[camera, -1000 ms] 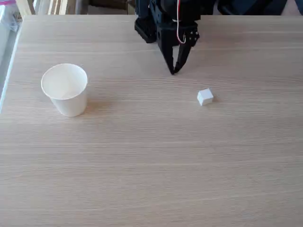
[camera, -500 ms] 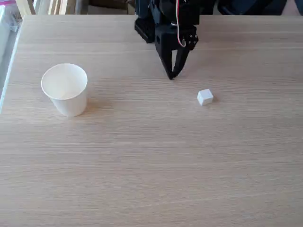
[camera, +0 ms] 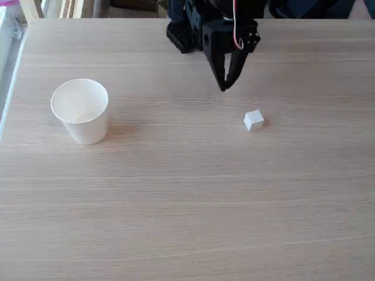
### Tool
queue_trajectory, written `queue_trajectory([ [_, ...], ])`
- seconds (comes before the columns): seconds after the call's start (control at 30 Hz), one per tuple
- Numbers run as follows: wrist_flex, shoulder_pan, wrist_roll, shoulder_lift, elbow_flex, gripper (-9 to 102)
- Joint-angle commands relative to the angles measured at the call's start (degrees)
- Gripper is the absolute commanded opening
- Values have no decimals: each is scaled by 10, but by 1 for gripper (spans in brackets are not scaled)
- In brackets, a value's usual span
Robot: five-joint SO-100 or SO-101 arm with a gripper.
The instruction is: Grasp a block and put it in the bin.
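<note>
In the fixed view a tiny white block (camera: 254, 120) lies on the light wooden table (camera: 187, 199), right of centre. The bin (camera: 81, 110), a plain white paper cup, stands upright at the left with nothing visible inside. My black gripper (camera: 223, 88) hangs from the arm at the top centre, pointing down, its two fingers meeting at the tips with nothing between them. The tips are above and to the left of the block, well apart from it.
The arm's black base (camera: 187, 23) sits at the table's far edge. The table's left edge (camera: 12, 82) runs beside a pale grey surface. Chair legs and dark objects show beyond the far edge.
The gripper has swung to the right, toward the block, and risen slightly. The block and the cup have not moved.
</note>
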Motion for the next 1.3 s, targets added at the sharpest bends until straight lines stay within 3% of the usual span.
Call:
queue_trajectory([
  [0.0,17,-21,27,-39,-59,0],
  [0.17,47,-55,71,-95,-103,4],
  [0.43,40,-86,121,-120,-115,19],
  [0.93,-4,-66,110,-194,-134,30],
  [1.27,-115,-38,78,-242,-125,29],
])
